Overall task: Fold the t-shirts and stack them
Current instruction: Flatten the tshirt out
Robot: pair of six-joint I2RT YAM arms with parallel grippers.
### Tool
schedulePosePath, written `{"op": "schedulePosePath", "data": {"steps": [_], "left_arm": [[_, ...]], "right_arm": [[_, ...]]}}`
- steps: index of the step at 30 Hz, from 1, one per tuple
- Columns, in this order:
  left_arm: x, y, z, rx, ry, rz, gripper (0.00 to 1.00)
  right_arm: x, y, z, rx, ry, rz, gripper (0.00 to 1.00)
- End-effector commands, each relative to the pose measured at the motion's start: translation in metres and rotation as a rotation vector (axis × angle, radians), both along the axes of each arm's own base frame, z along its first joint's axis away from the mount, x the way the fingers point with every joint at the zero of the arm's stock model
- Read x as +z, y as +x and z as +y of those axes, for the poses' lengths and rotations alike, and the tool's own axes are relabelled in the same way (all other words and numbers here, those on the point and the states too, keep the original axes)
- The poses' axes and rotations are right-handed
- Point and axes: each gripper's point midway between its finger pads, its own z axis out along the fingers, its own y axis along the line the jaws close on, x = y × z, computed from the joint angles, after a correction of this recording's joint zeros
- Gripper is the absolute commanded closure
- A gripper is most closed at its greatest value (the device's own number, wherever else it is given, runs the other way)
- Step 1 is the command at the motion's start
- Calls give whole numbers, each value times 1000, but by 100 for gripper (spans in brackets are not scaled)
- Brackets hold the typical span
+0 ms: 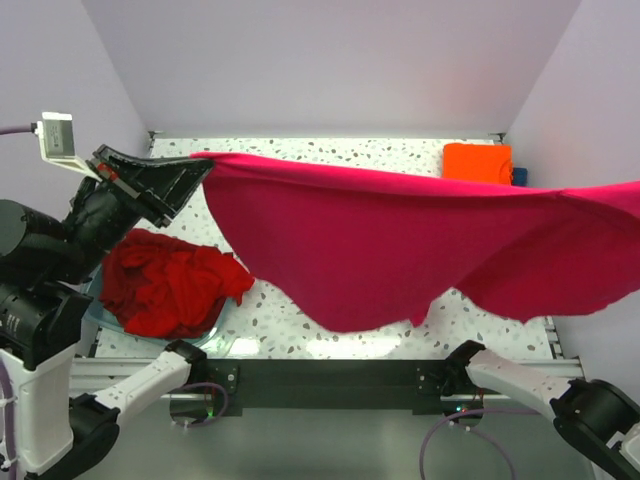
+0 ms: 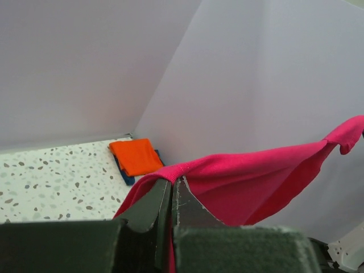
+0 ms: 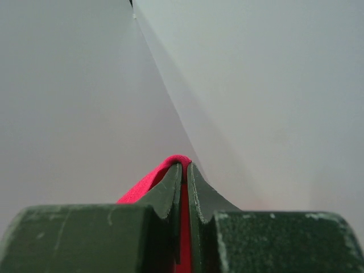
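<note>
Left fingers (image 2: 152,206) and right fingers (image 3: 168,192) each pinched an edge of the magenta t-shirt (image 1: 400,235), which hung stretched above the counter (image 1: 330,152). Dark red shirts (image 1: 170,280) lay heaped in the tub (image 1: 222,335). Orange shirt (image 1: 477,162) sat folded at the far right.

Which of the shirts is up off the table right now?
The pink shirt: the left tool and right tool hold it stretched in the air. The red shirts lie crumpled at left, the orange shirt folded at back right.
</note>
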Motion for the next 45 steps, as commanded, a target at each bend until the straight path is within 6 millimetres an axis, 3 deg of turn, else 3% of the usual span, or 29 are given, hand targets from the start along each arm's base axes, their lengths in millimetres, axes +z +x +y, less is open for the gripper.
{"op": "schedulePosePath", "data": {"steps": [1,7,8,11,13,14,15,16,17,19,20,21,22,23,24,25,26,27,28,29,30,31,34,37,41,43,44,45], "left_arm": [[-10,10,-9,-28,-23,36,100],[-58,45,-16,20,26,148,100],[-74,56,-17,40,50,180,100],[-107,86,-11,147,113,252,100],[-126,107,-3,235,147,287,100],[-149,123,-6,252,195,324,100],[-161,135,-2,300,214,344,100],[-167,148,1,329,233,339,100],[-195,169,2,349,270,397,100],[-213,197,6,358,274,415,100],[-245,223,19,392,299,483,100],[-257,237,25,395,298,510,100],[-263,253,34,422,289,509,100],[-288,278,49,463,301,559,100],[-294,293,57,486,293,561,100],[-301,307,62,498,292,573,94],[-318,330,72,514,293,610,68],[-324,343,76,524,289,624,51],[-331,354,80,531,289,644,35],[-336,373,85,543,286,659,17],[-339,381,88,560,293,670,0],[-343,384,89,561,314,690,0],[-329,389,80,542,325,656,0],[-325,369,60,506,350,626,0],[-351,323,19,423,396,655,0],[-361,305,-5,377,417,664,0],[-372,292,-9,361,428,683,0],[-376,286,-15,343,426,682,0]], "right_arm": [[8,8,2,-34,-42,14,100],[3,51,32,-43,-118,95,100],[1,59,38,-48,-134,113,100],[-11,97,67,-56,-174,163,100],[-31,131,96,-49,-230,227,100],[-40,144,107,-48,-247,247,100],[-58,173,130,-45,-282,285,100],[-68,188,143,-42,-301,306,100],[-91,222,168,-41,-355,360,100],[-112,261,186,-12,-379,389,100],[-130,287,197,40,-313,392,100],[-148,309,185,26,-305,450,100],[-180,352,208,92,-336,511,100],[-194,373,216,126,-308,522,100],[-193,389,219,156,-302,521,100],[-234,432,243,225,-330,600,100],[-221,443,250,268,-286,587,97],[-236,465,247,278,-275,635,83],[-247,480,251,293,-241,666,48],[-297,512,260,292,-224,766,25],[-276,509,258,294,-210,755,7],[-281,512,257,292,-202,769,1],[-296,502,255,295,-196,805,1],[-306,470,250,334,-188,789,1],[-345,424,248,406,-150,875,1],[-374,398,250,463,-142,942,1],[-402,386,250,478,-131,999,1],[-412,378,252,498,-123,1018,1]]}}
